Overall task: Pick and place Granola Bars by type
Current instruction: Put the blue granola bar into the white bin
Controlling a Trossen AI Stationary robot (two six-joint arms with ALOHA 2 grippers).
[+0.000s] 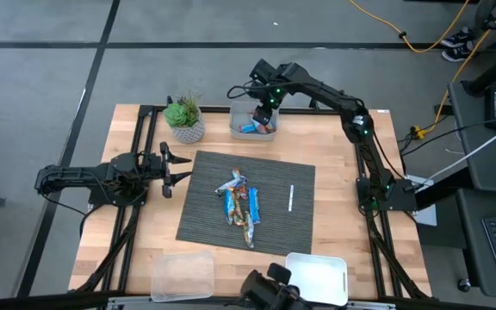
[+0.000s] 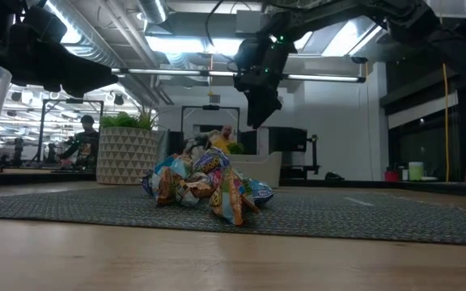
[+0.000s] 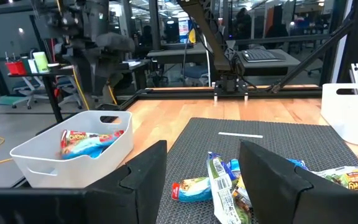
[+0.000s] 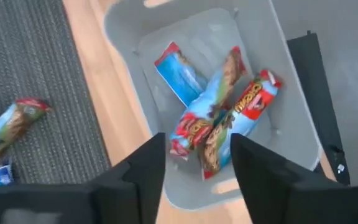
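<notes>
A pile of wrapped granola bars point(image 1: 241, 203) lies on the dark mat point(image 1: 205, 207), also seen in the low view point(image 2: 209, 190) and the left wrist view point(image 3: 229, 183). A few blue-and-red bars point(image 4: 219, 118) lie inside the white bin point(image 1: 252, 120) at the table's far edge. My right gripper point(image 1: 265, 108) hovers open above that bin point(image 4: 129, 37), holding nothing. My left gripper point(image 1: 175, 168) waits open at the mat's left edge, pointing toward the pile.
A potted plant point(image 1: 184, 119) stands left of the white bin. A thin white stick point(image 1: 291, 197) lies on the mat's right part. A clear container point(image 1: 182, 274) and a white bin point(image 1: 319, 277) sit at the table's near edge.
</notes>
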